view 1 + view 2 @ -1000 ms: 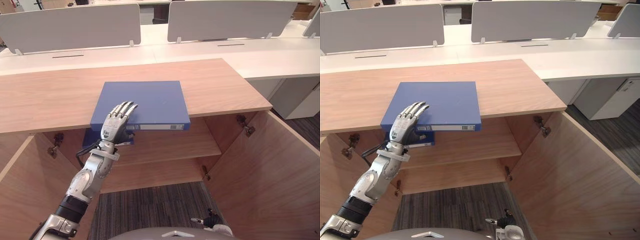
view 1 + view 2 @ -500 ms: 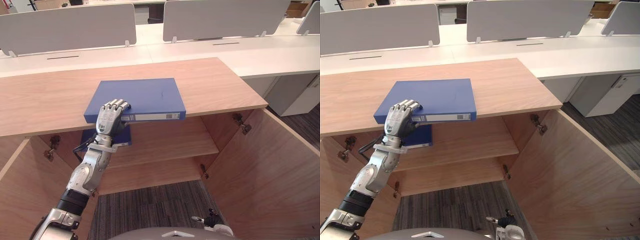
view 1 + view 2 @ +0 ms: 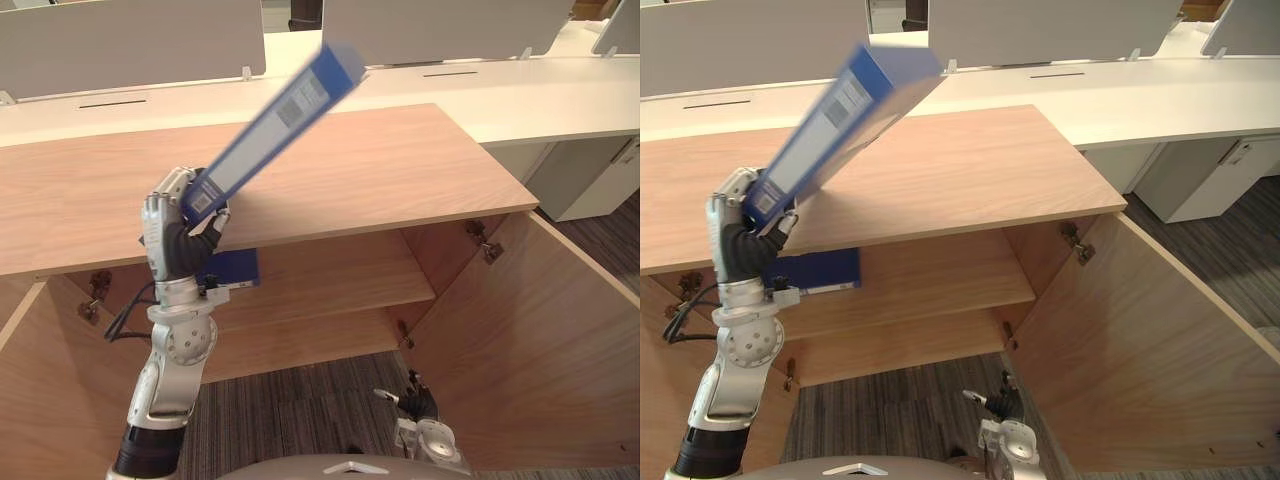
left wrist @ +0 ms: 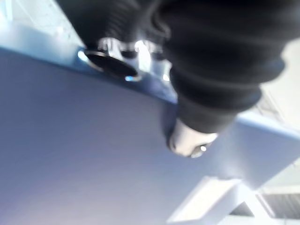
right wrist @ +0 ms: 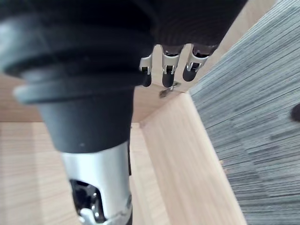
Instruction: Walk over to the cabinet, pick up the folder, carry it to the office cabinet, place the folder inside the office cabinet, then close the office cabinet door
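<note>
Folder (image 3: 270, 128) aslant in left hand (image 3: 170, 238)

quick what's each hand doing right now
Left hand: shut on the blue folder, holding it tilted above the cabinet top.
Right hand: open, fingers relaxed, holding nothing, low by the open cabinet door.

Grey divider panels (image 3: 130, 45) stand on white desks (image 3: 560, 95); striped grey carpet (image 3: 300, 420) lies below.

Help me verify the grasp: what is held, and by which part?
The left hand grips the flat blue folder by its lower spine end; the right hand holds nothing.
</note>
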Tool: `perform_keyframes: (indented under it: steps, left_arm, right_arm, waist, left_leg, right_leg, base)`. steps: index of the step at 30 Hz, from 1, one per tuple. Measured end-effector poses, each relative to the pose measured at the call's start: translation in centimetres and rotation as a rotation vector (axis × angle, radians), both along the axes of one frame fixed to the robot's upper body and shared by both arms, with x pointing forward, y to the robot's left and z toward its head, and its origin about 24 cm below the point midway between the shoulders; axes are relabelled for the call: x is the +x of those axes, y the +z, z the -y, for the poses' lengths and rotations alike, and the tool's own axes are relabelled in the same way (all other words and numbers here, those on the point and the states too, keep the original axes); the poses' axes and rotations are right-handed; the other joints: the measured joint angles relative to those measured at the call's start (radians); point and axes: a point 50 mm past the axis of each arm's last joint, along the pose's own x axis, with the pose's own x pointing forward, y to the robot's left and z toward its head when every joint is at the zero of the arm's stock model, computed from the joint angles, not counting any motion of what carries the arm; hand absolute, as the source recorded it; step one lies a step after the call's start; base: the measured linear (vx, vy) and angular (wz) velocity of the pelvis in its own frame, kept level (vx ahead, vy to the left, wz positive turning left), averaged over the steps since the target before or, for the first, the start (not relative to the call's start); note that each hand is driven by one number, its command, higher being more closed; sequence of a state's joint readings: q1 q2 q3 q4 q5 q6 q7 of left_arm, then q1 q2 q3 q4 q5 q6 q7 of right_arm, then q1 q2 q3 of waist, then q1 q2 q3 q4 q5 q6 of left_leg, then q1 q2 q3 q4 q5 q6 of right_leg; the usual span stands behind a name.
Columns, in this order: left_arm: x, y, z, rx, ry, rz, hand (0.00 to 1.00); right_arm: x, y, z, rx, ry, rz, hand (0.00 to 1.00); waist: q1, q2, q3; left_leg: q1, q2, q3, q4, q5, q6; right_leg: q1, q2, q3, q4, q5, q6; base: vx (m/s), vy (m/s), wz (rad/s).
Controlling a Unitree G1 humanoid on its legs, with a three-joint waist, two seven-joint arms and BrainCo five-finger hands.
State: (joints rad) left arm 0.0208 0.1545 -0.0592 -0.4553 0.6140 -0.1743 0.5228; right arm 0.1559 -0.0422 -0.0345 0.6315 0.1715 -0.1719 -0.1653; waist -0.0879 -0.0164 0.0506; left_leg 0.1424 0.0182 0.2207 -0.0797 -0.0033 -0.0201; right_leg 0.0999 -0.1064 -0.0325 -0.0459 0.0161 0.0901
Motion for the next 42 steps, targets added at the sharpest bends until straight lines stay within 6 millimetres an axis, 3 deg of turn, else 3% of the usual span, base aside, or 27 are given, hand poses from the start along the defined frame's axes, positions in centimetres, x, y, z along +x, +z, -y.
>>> perform_keyframes:
  steps: [3, 10, 23, 32, 42]
  left_arm:
    - [-0.9, 0.8, 0.1, -0.047, -0.015, 0.059, 1.00]
    - [-3.5, 3.0, 1.1, -0.167, -0.139, 0.219, 1.00]
    - [-3.5, 1.4, 3.2, -0.401, -0.481, 0.069, 1.00]
    - [-2.5, -0.6, 4.2, -0.469, -0.642, -0.082, 1.00]
    - [-1.9, -2.5, 5.1, -0.461, -0.715, -0.206, 1.00]
  right_arm:
    - [1.1, 1.3, -0.4, -0.008, 0.004, 0.081, 0.00]
    - [3.9, 6.9, -2.2, 0.012, 0.036, 0.397, 0.00]
    - [6.6, 17.5, -3.1, 0.005, 0.078, 0.903, 0.00]
    - [8.3, 21.2, -4.1, -0.007, 0.194, 1.068, 0.00]
    - [9.3, 22.8, -4.8, -0.020, 0.350, 1.128, 0.00]
  waist:
    - [0.002, 0.002, -0.001]
    - [0.005, 0.013, -0.014]
    - [0.015, 0.003, -0.018]
    - [0.030, -0.010, -0.023]
    - [0.035, -0.012, -0.021]
  left_leg:
    - [-0.001, 0.000, 0.000, -0.006, 0.001, 0.002]
    - [-0.009, 0.000, 0.002, 0.000, 0.003, 0.004]
    - [-0.010, 0.000, 0.005, 0.000, 0.003, 0.005]
    - [-0.014, 0.000, 0.004, 0.000, 0.003, 0.006]
    - [-0.019, 0.000, -0.005, -0.001, 0.005, 0.009]
  right_leg:
    - [-0.011, 0.000, 0.001, 0.010, -0.006, 0.001]
    - [-0.031, 0.001, 0.008, 0.028, -0.014, 0.004]
    - [-0.031, 0.001, 0.013, 0.024, -0.010, 0.006]
    - [-0.032, 0.001, 0.014, 0.026, -0.009, 0.007]
    - [-0.031, 0.001, 0.004, 0.030, -0.009, 0.007]
  base:
    - [-0.08, -0.027, 0.00]
    - [-0.01, -0.008, -0.01]
    - [-0.01, -0.008, -0.01]
    - [-0.01, -0.007, 0.00]
    - [0.00, 0.000, 0.01]
